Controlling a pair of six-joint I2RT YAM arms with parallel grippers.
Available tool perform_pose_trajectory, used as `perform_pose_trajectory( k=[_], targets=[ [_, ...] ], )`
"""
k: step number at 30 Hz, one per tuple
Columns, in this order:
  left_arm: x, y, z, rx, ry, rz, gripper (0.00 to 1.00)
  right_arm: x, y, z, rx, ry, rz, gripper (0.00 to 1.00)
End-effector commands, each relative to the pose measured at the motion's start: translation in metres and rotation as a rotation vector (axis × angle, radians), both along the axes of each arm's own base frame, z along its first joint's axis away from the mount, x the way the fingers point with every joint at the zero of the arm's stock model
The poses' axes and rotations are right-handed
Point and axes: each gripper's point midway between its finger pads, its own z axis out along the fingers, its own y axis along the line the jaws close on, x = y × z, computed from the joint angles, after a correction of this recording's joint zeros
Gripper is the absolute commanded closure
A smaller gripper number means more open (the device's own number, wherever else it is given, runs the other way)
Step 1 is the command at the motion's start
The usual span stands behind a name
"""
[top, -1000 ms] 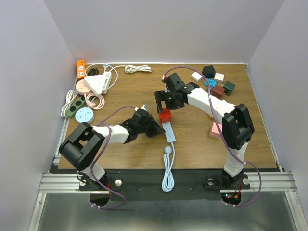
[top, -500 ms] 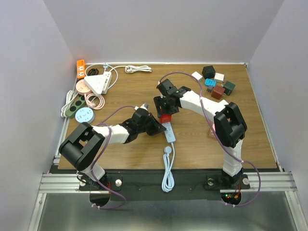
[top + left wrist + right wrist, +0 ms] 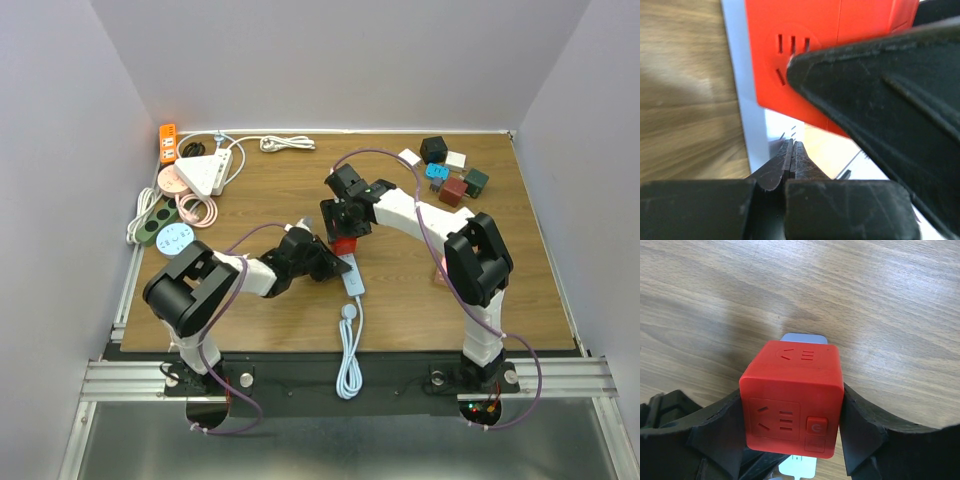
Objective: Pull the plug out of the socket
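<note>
Two claws meet at the white power strip: our right claw clamps the red plug seated at its far end, our left claw, pinched shut, rests beside it; we have yet to pull.

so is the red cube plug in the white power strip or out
Looks in: red cube-shaped plug sits on the white plastic power strip, right fingers flanking it; prongs hidden.

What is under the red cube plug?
A white power strip lies under the red cube plug, one end poking out beyond it. Where the two join is covered.
</note>
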Motion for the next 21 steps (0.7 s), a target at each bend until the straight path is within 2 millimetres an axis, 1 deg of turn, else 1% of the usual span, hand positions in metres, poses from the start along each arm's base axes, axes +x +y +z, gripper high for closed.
perform_pose_trajectory(
  k=[1,2,4,5,6,8,9,10,12,13,16,17,21],
  targets=[
    [-0.003,-0.001,-0.020,0.021,0.034,0.003,1.00,0.004,0.007,0.009,0.024,-0.018,-0.031,0.99],
    [-0.003,-0.001,-0.022,0.023,0.037,0.003,1.00,0.005,0.007,0.011,0.028,-0.023,-0.035,1.00],
    [-0.003,0.000,-0.032,0.040,0.052,0.003,1.00,0.008,0.007,0.022,0.038,-0.046,-0.051,1.00],
    [-0.006,0.001,-0.042,0.052,0.082,0.009,1.00,0.010,0.006,0.027,0.039,-0.057,-0.060,1.00],
    [-0.008,0.003,-0.048,0.059,0.103,0.011,1.00,0.011,0.005,0.033,0.043,-0.067,-0.069,0.99],
    [-0.018,0.009,-0.064,0.073,0.169,0.022,1.00,0.016,0.005,0.049,0.056,-0.096,-0.097,1.00],
    [-0.021,0.011,-0.069,0.077,0.187,0.025,1.00,0.018,0.006,0.055,0.060,-0.108,-0.104,1.00],
    [-0.024,0.015,-0.073,0.081,0.203,0.030,1.00,0.022,0.006,0.065,0.071,-0.127,-0.116,0.99],
    [-0.027,0.018,-0.079,0.091,0.223,0.035,1.00,0.026,0.005,0.074,0.074,-0.151,-0.134,1.00],
    [-0.029,0.018,-0.081,0.093,0.230,0.033,1.00,0.028,0.005,0.083,0.082,-0.161,-0.142,1.00],
    [-0.035,0.020,-0.089,0.100,0.264,0.028,1.00,0.031,0.002,0.092,0.076,-0.174,-0.156,1.00],
    [-0.036,0.022,-0.093,0.108,0.273,0.030,1.00,0.034,0.001,0.097,0.081,-0.183,-0.162,1.00],
    [-0.037,0.029,-0.096,0.119,0.280,0.048,1.00,0.035,-0.004,0.103,0.084,-0.179,-0.172,0.99]
  ],
)
